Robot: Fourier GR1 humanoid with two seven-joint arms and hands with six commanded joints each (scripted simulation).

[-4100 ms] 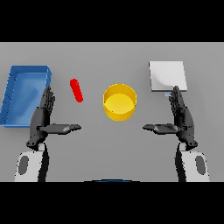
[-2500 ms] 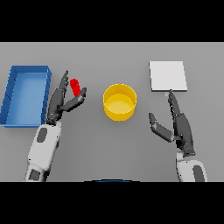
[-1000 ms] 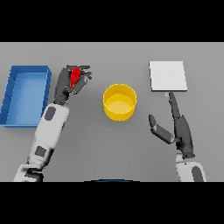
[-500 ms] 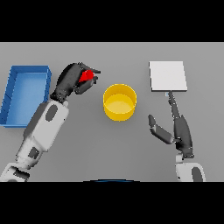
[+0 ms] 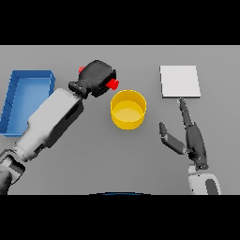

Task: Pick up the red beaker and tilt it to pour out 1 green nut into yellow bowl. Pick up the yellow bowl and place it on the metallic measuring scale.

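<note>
My left hand [image 5: 97, 76] is curled round the red beaker [image 5: 112, 84], holding it lying almost level above the table, just left of the yellow bowl [image 5: 128, 109]. Only the beaker's two red ends show; one end pokes out toward the bowl's rim, the other [image 5: 81, 70] behind the hand. No nut is visible. The metallic measuring scale [image 5: 180, 81], a pale square plate, lies at the back right. My right hand [image 5: 190, 136] rests open on its edge right of the bowl, fingers pointing toward the scale.
A blue tray [image 5: 26, 99] sits at the left edge of the table, beside my left forearm.
My left hand closed on the beaker, lifted it off the table and carried it right toward the bowl, tipping it over. The right hand has hardly moved.
</note>
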